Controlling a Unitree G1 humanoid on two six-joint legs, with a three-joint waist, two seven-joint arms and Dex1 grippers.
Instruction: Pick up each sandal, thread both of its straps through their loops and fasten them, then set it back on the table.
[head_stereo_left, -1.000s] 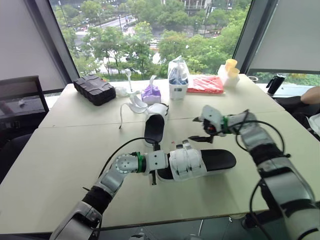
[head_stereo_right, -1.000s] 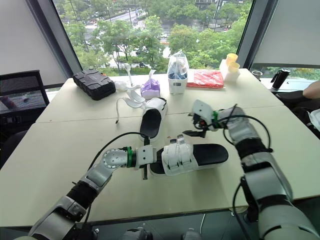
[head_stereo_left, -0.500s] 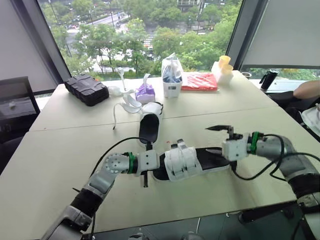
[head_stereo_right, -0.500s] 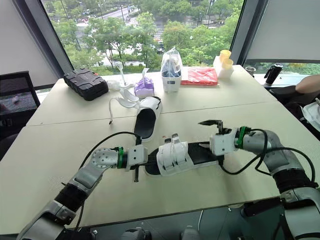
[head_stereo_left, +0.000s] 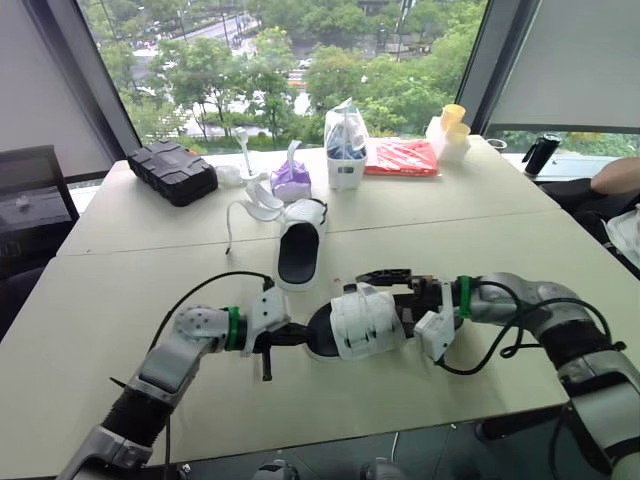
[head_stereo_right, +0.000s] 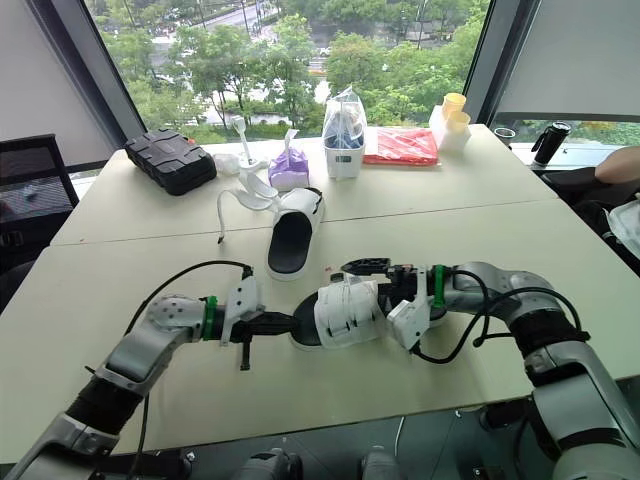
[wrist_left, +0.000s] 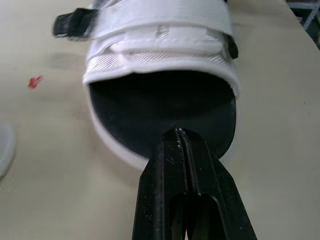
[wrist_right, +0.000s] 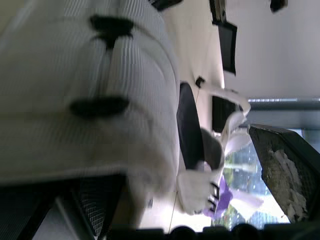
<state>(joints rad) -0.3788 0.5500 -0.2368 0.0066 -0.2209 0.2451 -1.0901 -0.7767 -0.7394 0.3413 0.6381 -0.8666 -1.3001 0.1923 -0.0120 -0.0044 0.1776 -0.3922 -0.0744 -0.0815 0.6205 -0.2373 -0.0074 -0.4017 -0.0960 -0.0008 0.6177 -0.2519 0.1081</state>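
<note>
Worked sandal: the white-strapped sandal with a black footbed (head_stereo_left: 362, 320) lies on the pale desk (head_stereo_left: 470, 235) near its front edge, between the two hands, with both white straps across its upper.
Left hand (head_stereo_left: 297, 335): clenched, its black fingertips pressed together and resting against the open end of the footbed.
Right hand (head_stereo_left: 392, 290): released, its fingers spread. One black finger sits past the sandal's far side, and the other is over the footbed at the opening of the strapped upper.
In the way: the right hand and wrist cover the far end of that sandal. Black cables from both arms loop over the desk beside it.
Second sandal: a matching white sandal with a black footbed (head_stereo_left: 299, 250) lies just beyond, with its white straps loose and trailing away from it.
Back of the desk: a black ridged case (head_stereo_left: 172, 172), a purple packet (head_stereo_left: 294, 182), a white holder with a clear bag in it (head_stereo_left: 345, 152), a flat red packet (head_stereo_left: 403, 157) and stacked yellow cups (head_stereo_left: 452, 125).
Right edge: a black bottle (head_stereo_left: 541, 153), and a person's arm (head_stereo_left: 618, 176).
Left edge: a black chair (head_stereo_left: 35, 200).
</note>
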